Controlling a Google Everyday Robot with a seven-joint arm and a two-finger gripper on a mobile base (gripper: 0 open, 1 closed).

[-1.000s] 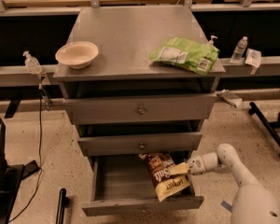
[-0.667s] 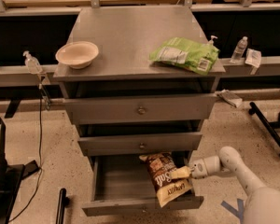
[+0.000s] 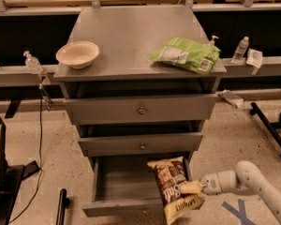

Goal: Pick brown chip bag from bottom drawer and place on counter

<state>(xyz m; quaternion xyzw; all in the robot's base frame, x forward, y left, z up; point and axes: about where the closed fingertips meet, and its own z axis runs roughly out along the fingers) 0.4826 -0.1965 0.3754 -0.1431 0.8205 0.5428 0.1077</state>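
Note:
The brown chip bag (image 3: 172,188), dark brown with a cream-yellow end and white lettering, hangs upright over the right side of the open bottom drawer (image 3: 124,206). My gripper (image 3: 193,187) reaches in from the right on a white arm and is shut on the bag's right edge, holding it clear of the drawer floor. The bag's lower end hangs past the drawer's front panel. The grey metal counter (image 3: 131,36) tops the cabinet above.
A cream bowl (image 3: 77,54) sits at the counter's left front. A green chip bag (image 3: 186,54) lies at its right front. The two upper drawers (image 3: 140,109) are pushed in. Bottles stand on side ledges, and a black stand (image 3: 271,130) is on the floor at right.
The gripper has lifted the brown chip bag up and slightly outward toward the drawer's front. The arm has shifted a little to the right. Bowl and green bag have not moved.

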